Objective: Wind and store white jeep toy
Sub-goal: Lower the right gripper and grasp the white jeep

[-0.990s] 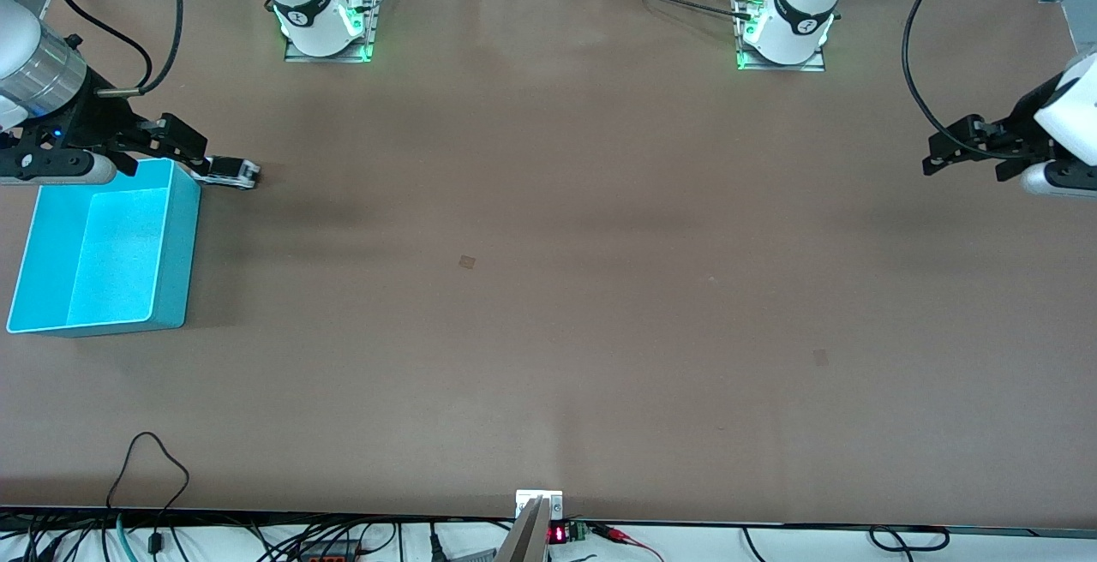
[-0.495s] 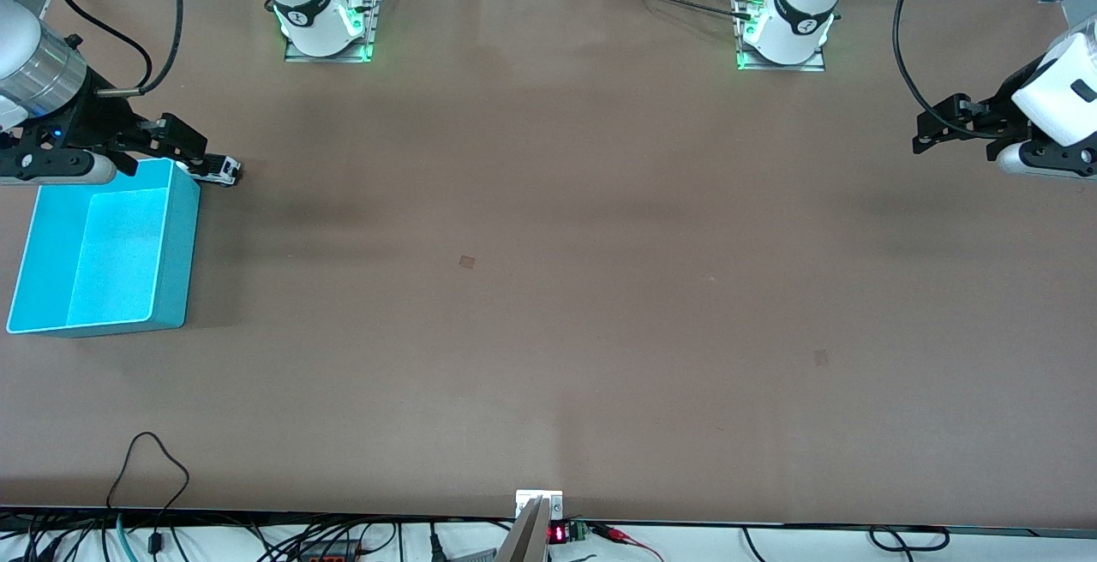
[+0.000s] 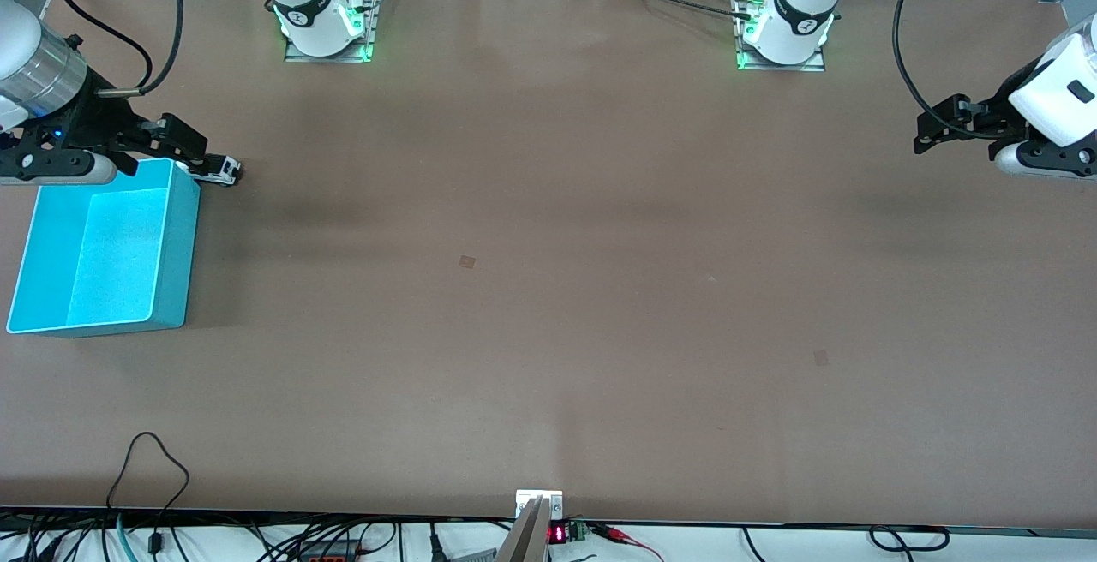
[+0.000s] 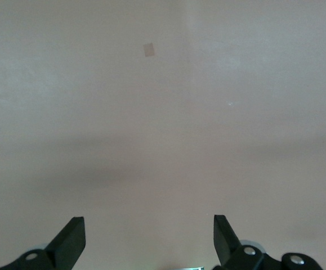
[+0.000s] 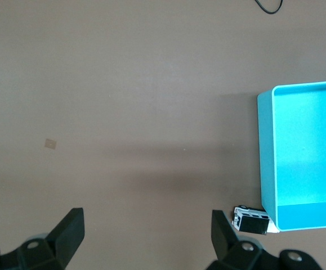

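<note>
The white jeep toy (image 3: 225,170) stands on the table against the corner of the teal bin (image 3: 176,254) that lies farthest from the front camera. My right gripper (image 3: 190,147) hangs open high above that corner and covers part of the toy. In the right wrist view the white jeep toy (image 5: 251,220) shows its black roof beside the bin (image 5: 266,169), outside the open right gripper (image 5: 147,216). The bin holds nothing. My left gripper (image 3: 930,138) hovers open over bare table at the left arm's end, and the left wrist view shows nothing inside the left gripper (image 4: 150,225).
Two small square patches (image 3: 466,261) (image 3: 821,357) mark the brown table. A black cable loop (image 3: 147,459) lies by the edge nearest the front camera. Both arm bases (image 3: 324,22) (image 3: 784,31) stand along the farthest edge.
The jeep rolled a short way toward the bin and stopped against its corner. The left arm drew back slightly. Both grippers stayed open.
</note>
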